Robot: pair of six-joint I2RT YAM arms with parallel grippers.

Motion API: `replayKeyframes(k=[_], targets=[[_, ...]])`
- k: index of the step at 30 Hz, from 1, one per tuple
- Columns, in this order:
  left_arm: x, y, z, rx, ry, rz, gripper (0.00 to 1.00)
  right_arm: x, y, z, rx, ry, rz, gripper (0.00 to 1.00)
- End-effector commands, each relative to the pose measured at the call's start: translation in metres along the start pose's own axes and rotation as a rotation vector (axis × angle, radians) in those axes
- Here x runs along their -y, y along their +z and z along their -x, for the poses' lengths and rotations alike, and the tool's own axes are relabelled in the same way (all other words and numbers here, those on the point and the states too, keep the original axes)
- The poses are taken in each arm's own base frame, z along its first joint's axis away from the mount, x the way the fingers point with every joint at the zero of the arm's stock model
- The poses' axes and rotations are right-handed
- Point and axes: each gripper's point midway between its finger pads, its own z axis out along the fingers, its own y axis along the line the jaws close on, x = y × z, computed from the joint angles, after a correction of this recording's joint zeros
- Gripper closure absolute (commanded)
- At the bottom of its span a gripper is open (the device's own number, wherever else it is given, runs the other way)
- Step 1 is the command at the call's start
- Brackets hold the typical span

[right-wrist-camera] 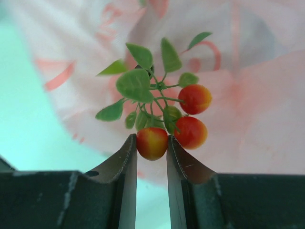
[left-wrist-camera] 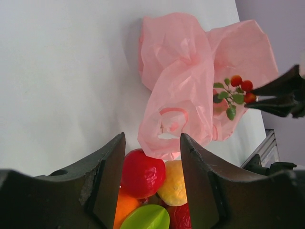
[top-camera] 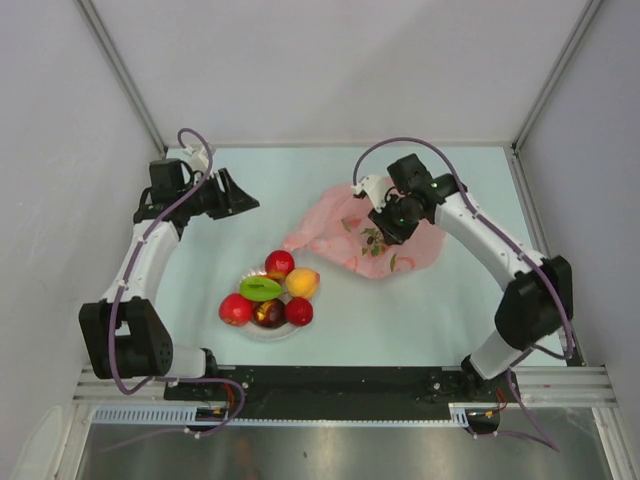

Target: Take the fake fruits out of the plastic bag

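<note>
R end effector (right-wrist-camera: 151,139) pinching 3-berry sprig (right-wrist-camera: 195,98) over 1 bag (top-camera: 335,225) far-right, L end effector (top-camera: 238,192) gaping empty far-left, 6 fruits (top-camera: 279,263) sitting on 1 plate (top-camera: 270,335), surface (top-camera: 430,310) lying bare near-right

Pale mint worktop (top-camera: 420,320), evenly lit. White walls (top-camera: 330,70) on three sides; grey posts (top-camera: 120,72) at far corners; black rail (top-camera: 340,378) along near edge.

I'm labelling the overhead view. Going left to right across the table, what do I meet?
Glossy red plastic apple → dark purple fruit → yellow-orange fruit → crinkly pink plastic bag.
</note>
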Motion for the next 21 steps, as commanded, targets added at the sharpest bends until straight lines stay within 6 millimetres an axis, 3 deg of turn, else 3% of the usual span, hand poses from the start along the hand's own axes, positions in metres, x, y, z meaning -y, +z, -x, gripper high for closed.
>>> replayKeyframes(k=[1,5,10,14,21], targets=[[0.023,0.007,0.020,0.037,0.046,-0.067,0.45,-0.037,-0.047,-0.012,0.036,-0.070,0.057,1.00],[0.033,0.009,0.026,0.033,0.091,-0.070,0.45,-0.050,-0.081,0.014,0.177,-0.084,0.052,1.00],[0.035,0.004,0.026,0.037,0.132,-0.048,0.43,-0.101,-0.116,0.074,0.357,-0.224,0.121,1.00],[0.029,-0.003,0.034,0.040,0.176,0.012,0.39,-0.139,-0.114,0.104,0.412,-0.287,0.223,1.00],[0.020,-0.030,0.051,0.124,0.186,0.071,0.38,-0.199,-0.070,0.130,0.392,-0.533,0.318,1.00]])
